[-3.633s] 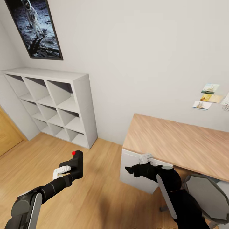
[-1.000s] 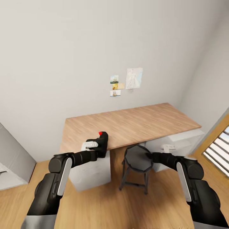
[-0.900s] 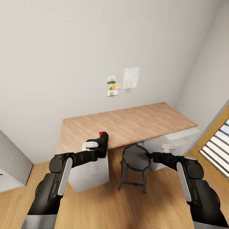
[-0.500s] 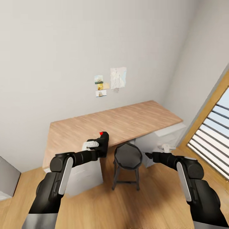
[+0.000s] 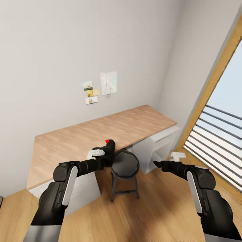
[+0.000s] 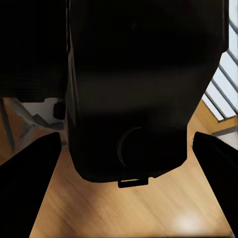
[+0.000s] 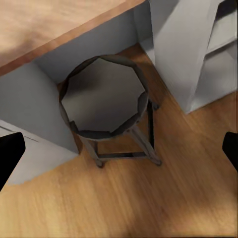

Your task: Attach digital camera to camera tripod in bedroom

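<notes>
Black digital camera [image 5: 109, 153], red button [image 5: 107, 141]

Wooden desk [image 5: 101, 131], dark stool [image 5: 125, 164], slatted window [image 5: 215, 131]

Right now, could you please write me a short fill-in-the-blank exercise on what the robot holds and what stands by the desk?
1. The left gripper is shut on the digital ____.
2. The button on top of it is ____.
3. The dark stool stands partly under the wooden ____.
4. The right gripper's fingers hold ____.

Missing words: camera; red; desk; nothing
</notes>
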